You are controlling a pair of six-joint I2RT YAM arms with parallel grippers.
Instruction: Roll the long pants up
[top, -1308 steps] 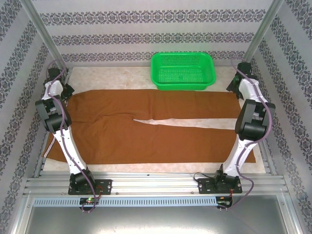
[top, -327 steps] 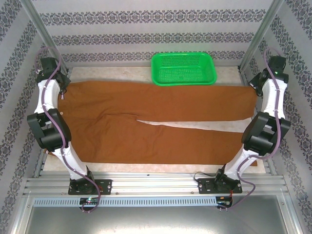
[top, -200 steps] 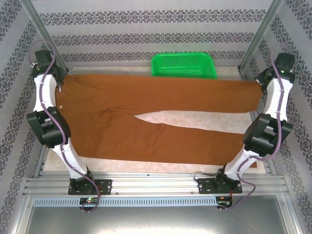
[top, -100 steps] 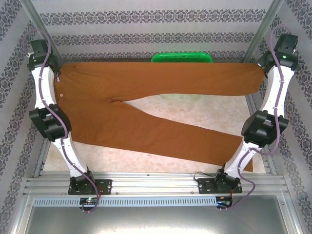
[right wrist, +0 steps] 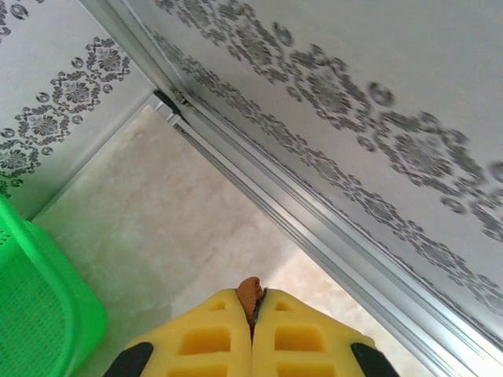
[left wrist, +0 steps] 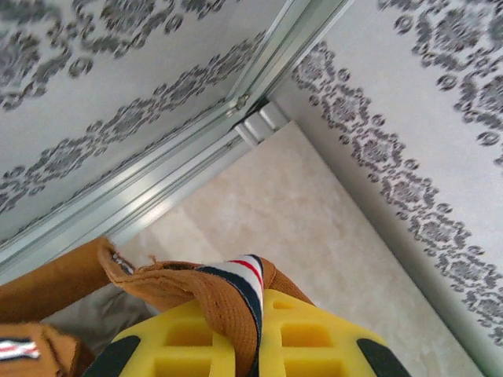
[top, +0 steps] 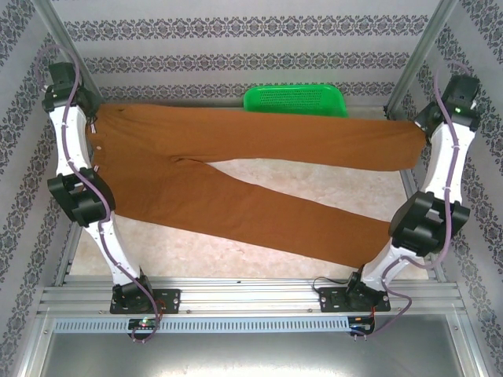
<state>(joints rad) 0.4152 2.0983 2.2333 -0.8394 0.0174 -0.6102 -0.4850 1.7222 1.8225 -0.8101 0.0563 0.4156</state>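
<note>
Both clamped, left gripper (left wrist: 255, 318) and right gripper (right wrist: 253, 314) are holding pants (top: 236, 177) aloft across the frame's top; right's thin pinch could slip.

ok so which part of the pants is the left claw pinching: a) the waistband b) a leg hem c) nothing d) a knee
a: the left claw is shut on the waistband of the long pants, which is bunched between its yellow fingers
</note>
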